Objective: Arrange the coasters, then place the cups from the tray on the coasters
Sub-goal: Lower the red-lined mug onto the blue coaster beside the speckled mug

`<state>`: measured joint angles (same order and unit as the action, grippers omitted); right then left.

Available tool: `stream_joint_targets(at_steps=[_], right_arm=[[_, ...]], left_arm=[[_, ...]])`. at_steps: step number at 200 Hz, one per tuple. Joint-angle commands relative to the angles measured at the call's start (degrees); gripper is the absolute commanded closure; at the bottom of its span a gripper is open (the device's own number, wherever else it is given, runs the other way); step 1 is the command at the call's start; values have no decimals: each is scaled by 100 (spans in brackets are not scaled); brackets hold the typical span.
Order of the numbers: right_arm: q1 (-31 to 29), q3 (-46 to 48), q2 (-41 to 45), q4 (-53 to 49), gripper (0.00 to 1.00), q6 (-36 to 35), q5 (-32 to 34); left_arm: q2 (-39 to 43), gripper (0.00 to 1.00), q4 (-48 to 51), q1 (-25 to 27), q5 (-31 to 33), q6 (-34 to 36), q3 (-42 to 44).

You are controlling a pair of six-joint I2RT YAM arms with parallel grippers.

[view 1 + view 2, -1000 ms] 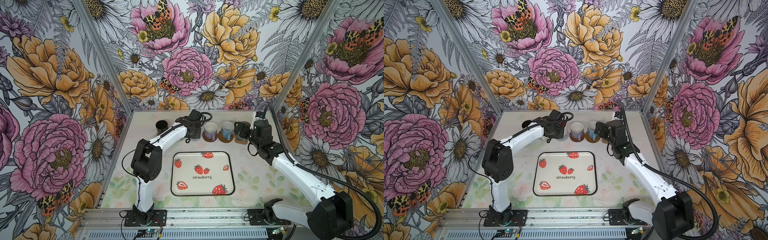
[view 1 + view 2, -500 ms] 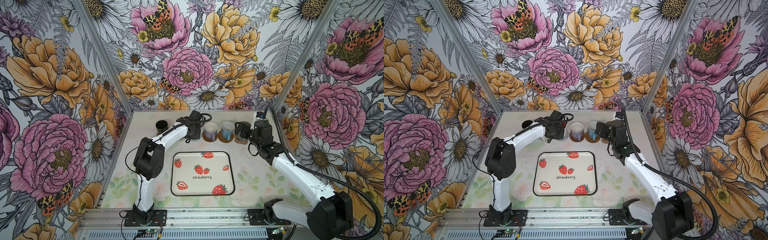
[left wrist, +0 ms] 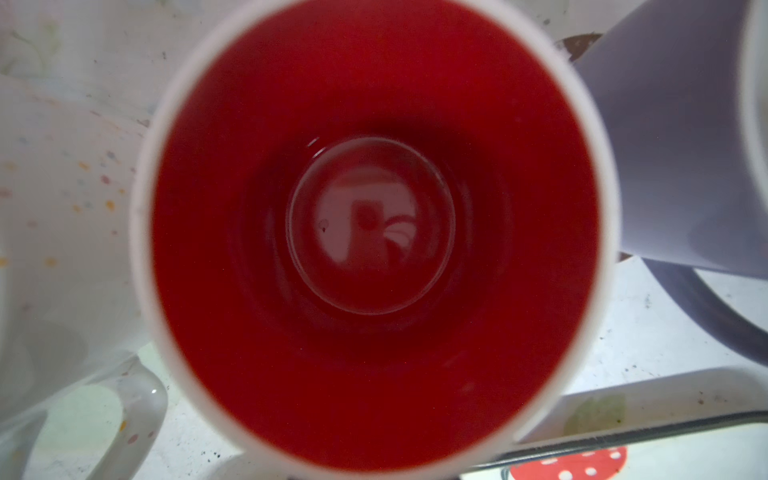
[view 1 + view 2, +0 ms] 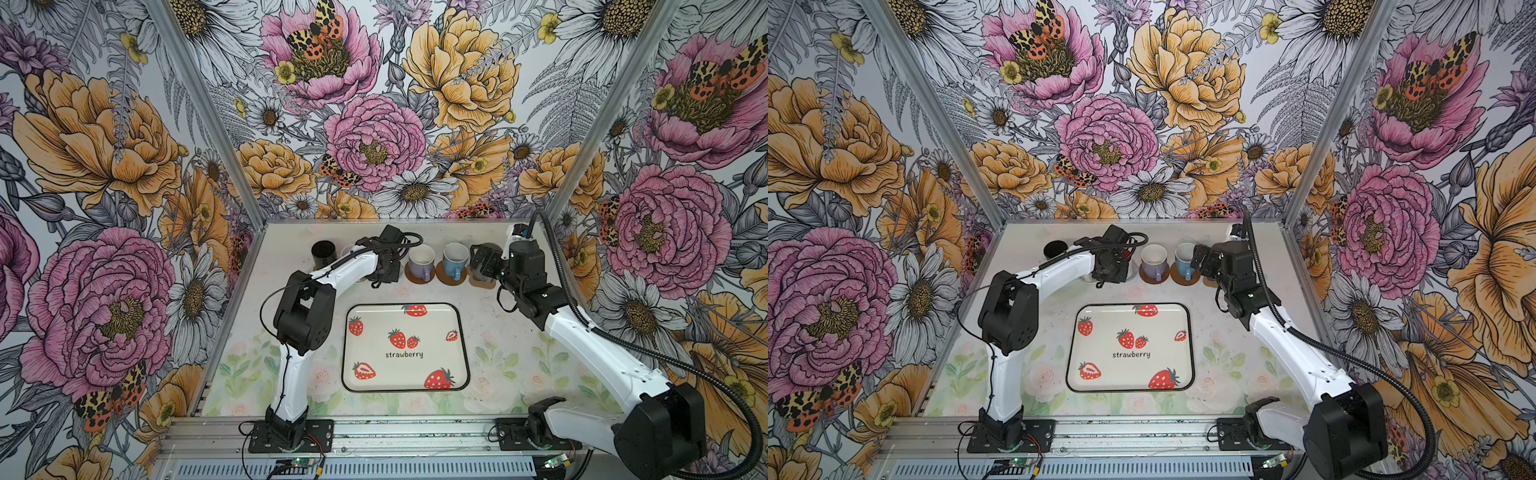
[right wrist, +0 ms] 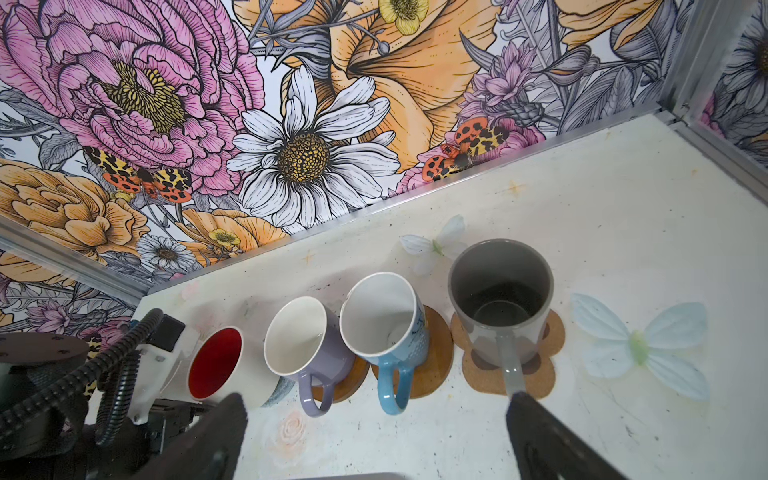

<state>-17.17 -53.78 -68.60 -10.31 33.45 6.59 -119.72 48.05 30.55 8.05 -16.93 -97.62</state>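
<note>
Jaws on my right gripper (image 5: 376, 401) are spread wide w/ nothing btwn them. The grey mug (image 5: 500, 303) stands just beyond them on the paw mat (image 5: 540, 374), handle pointing at one finger.

My left gripper (image 4: 384, 268) hangs right over the red-lined mug (image 3: 374, 232). Its fingers are out of shot, so I can't tell if they pinch it. That mug looks set on a grey-blue mat (image 5: 277, 392).

Tray (image 4: 432, 332) is bare. Lilac mug (image 5: 309, 345) & blue mug (image 5: 386, 328) sit on the brown mats (image 5: 438, 353). Black mug (image 4: 324, 253) & white mug (image 3: 133, 399) stand further to my left; mats under them aren't visible.

I'd say it's nearly done: only a release & a check left.
</note>
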Motion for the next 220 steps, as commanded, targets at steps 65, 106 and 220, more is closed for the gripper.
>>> stream_joint_targets(at_steps=[65, 106, 220], right_arm=[[51, 11, -13, 181, 0, 3, -72], [56, -9, -49, 182, 0, 2, -108], [82, -9, -77, 187, 0, 20, -119]], left_arm=[[-33, 100, -324, -57, 130, 43, -380], [-115, 100, -332, -78, 110, 41, -459], [-147, 100, -474, -119, 57, 26, -415]])
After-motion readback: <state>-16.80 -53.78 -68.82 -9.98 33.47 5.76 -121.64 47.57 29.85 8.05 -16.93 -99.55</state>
